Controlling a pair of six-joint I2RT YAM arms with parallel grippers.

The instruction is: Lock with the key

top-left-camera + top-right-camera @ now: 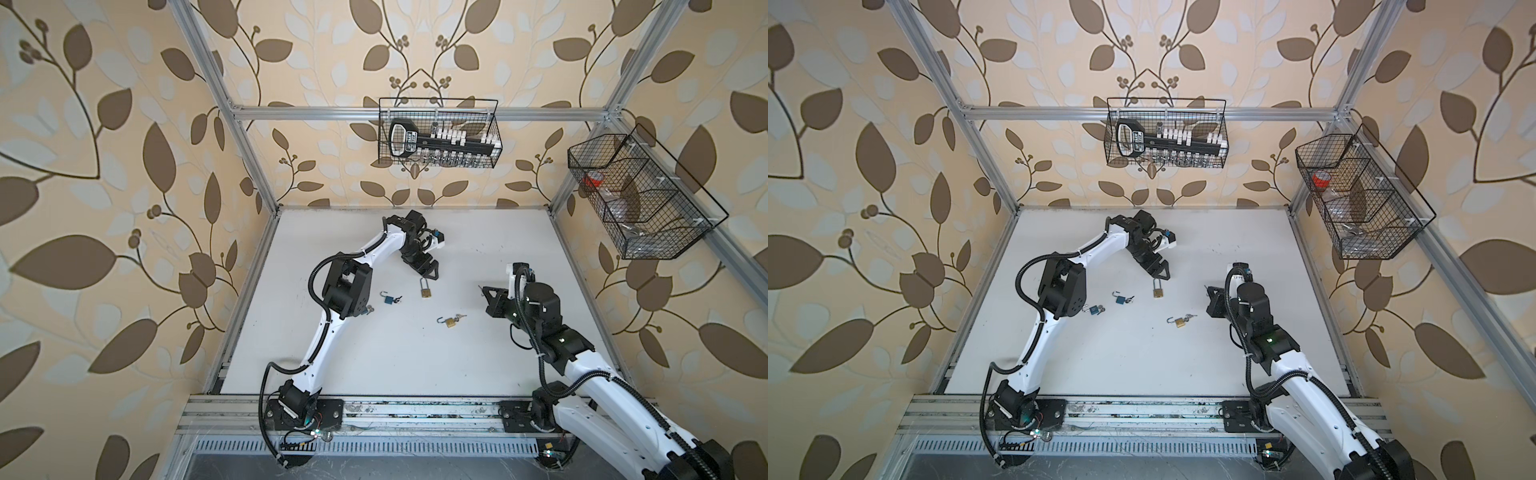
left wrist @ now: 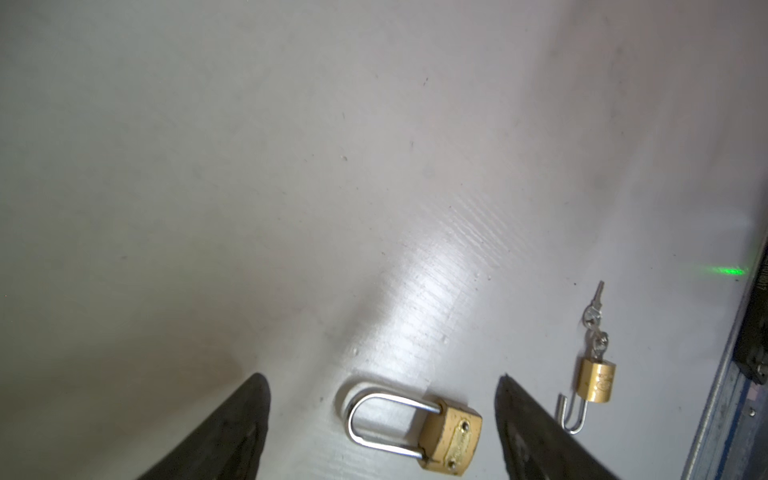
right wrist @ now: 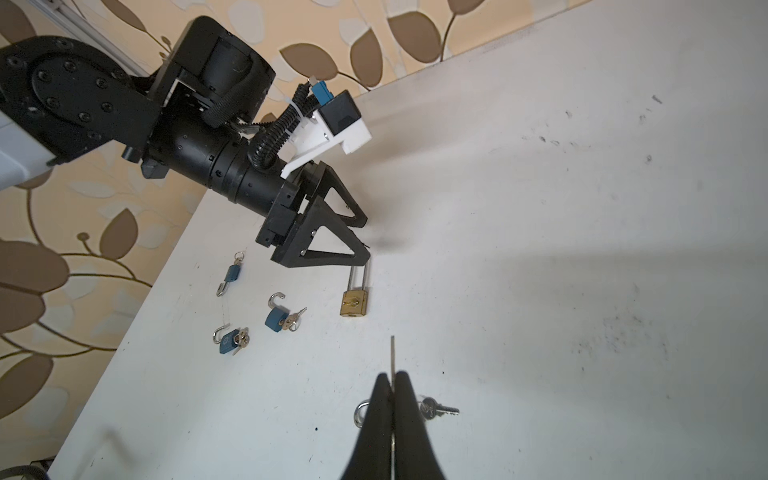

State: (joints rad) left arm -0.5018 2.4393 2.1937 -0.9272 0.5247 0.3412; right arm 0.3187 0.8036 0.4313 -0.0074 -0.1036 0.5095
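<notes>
Left wrist view looks down on the brass long-shackle padlock (image 2: 451, 436), lying flat on the white table (image 2: 208, 166) toward the far middle. It sits between the wide-spread jaws of the left gripper (image 2: 382, 376), and neither finger touches it in that view. Both legs of its shackle sit in the body, so it looks locked. Well apart to the right, the right gripper (image 3: 392, 376) is clamped on a bare key (image 3: 392, 353), blade pointing toward the padlock. This lock seems done. The next move likely calls for setting the key down and turning to the small brass padlock (image 1: 449, 322), which lies nearer with its shackle open.
</notes>
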